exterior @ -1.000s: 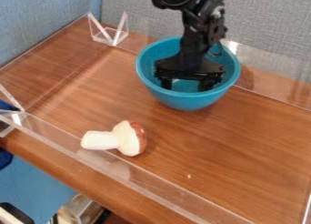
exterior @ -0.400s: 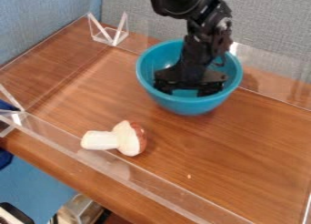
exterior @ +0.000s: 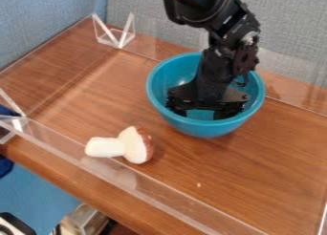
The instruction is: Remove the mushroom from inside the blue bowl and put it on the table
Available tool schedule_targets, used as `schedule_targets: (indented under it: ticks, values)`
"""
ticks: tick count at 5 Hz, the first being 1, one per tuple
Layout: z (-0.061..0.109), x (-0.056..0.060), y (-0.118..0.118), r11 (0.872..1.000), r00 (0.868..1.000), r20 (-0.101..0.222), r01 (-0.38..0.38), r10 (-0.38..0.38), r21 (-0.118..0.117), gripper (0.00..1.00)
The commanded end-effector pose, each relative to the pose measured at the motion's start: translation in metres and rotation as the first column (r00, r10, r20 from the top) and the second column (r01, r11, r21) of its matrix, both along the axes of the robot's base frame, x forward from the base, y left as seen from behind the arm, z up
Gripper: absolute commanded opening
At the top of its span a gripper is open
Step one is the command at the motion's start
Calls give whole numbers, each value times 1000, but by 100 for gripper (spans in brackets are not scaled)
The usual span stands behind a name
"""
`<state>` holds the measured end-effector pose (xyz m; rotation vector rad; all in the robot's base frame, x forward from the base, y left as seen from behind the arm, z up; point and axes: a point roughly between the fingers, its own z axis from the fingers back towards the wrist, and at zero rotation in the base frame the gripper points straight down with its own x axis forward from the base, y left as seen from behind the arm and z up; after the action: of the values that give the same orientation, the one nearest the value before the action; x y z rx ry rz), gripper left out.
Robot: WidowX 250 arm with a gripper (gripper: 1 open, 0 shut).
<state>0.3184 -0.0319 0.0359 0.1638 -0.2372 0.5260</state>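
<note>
The mushroom (exterior: 122,146) lies on its side on the table (exterior: 76,86), near the front acrylic wall, with its cream stem pointing left and its reddish-brown cap to the right. The blue bowl (exterior: 170,106) stands upright behind it, to the right. My gripper (exterior: 211,96) hangs from the black arm and reaches down inside the bowl, its dark fingers (exterior: 189,98) spread apart and open, with nothing between them. The gripper hides part of the bowl's inside. The mushroom is well apart from both the bowl and the gripper.
Low clear acrylic walls (exterior: 153,196) edge the table at the front, left and back. A clear triangular bracket (exterior: 115,33) stands at the back left corner. A grey panel rises behind the table.
The bowl has slid a little to the right and toward the front, with the gripper inside it moving the same way. The mushroom has not moved.
</note>
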Motion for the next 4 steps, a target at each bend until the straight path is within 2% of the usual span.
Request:
schedule_targets:
  ticks: [1,3,4]
  values:
    - [19,2,-3,999,997,64,53,-52,-13,100]
    - [1,14,-5,998,996,67,57,-56,-11,100]
    - [-4,18,11,994,991,69,113,-112,-10,100]
